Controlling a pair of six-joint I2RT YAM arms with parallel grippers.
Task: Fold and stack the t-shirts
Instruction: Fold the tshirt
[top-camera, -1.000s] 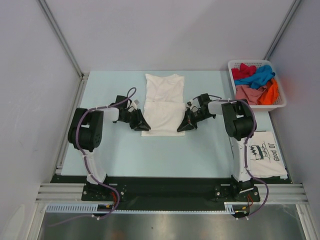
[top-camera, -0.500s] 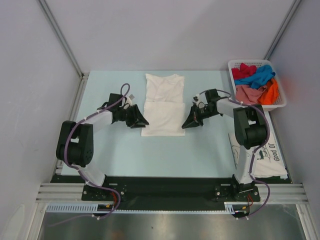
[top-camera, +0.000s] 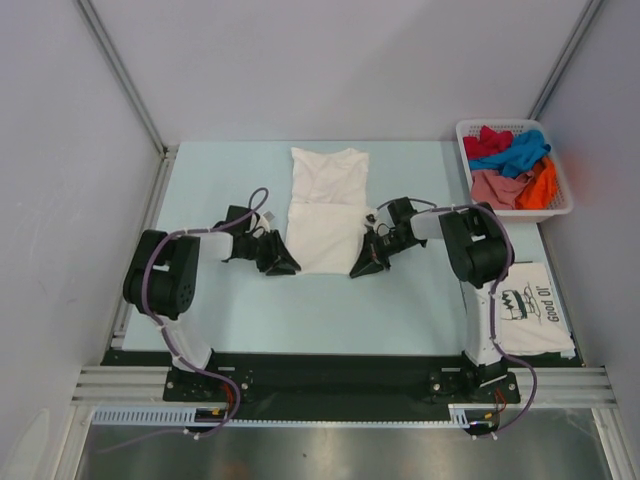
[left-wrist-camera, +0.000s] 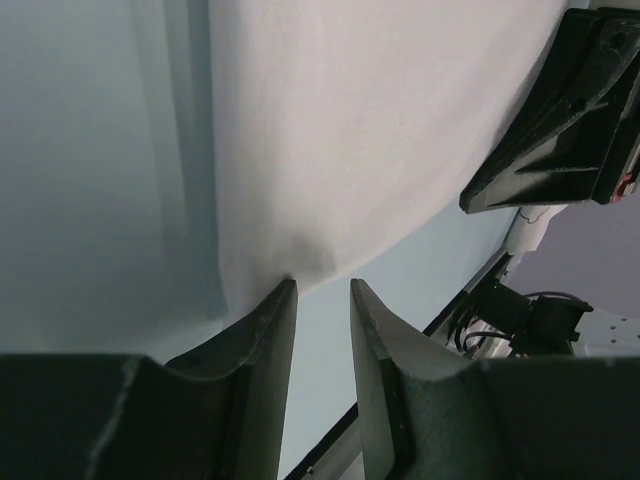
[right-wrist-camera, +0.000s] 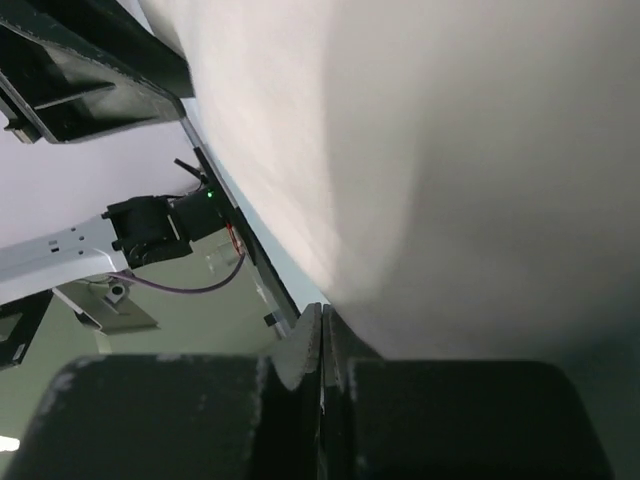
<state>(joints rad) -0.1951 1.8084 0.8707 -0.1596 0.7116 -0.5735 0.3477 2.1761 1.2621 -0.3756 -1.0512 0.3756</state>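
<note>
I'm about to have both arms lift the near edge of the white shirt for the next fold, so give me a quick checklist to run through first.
1. The white shirt lies flat on the table: ok.
2. The left jaws around the shirt's near left corner: not ok; they stand open, with the cloth at the tips, not between them.
3. The right jaws gripping the near right corner: cannot tell; they are shut beside the cloth.
4. The printed shirt sits aside, near right: ok.
5. The basket with the coloured shirts is out of the way, far right: ok.
</note>
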